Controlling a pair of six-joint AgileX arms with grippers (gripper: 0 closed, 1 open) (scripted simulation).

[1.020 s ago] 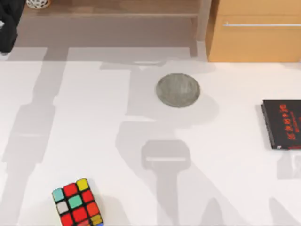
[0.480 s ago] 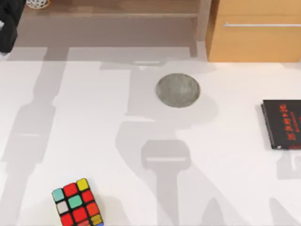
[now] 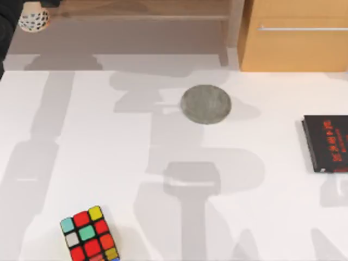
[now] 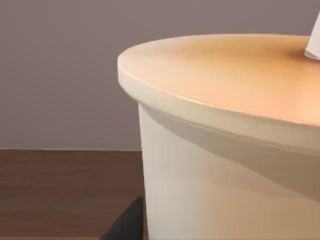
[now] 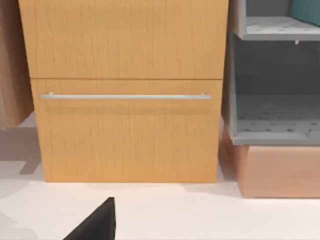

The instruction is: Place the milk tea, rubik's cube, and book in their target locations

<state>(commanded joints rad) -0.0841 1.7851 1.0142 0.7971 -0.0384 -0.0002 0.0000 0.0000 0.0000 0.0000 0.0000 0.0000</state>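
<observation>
While upright, milk tea [image 4: 225, 150] shows straw [image 4: 314, 42] tilted.

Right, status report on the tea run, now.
Milk tea close against left wrist camera, grip unconfirmed. Coaster bare, path unobstructed. Rubik's cube near table's front-left. Black book at right edge.

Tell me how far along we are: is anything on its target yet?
Nothing is placed yet. The grey coaster is bare and the black red-lettered book carries nothing. In hand: the left wrist view has the milk tea right up close. The rubik's cube sits at the table's near left edge, with the black book at the right edge.
</observation>
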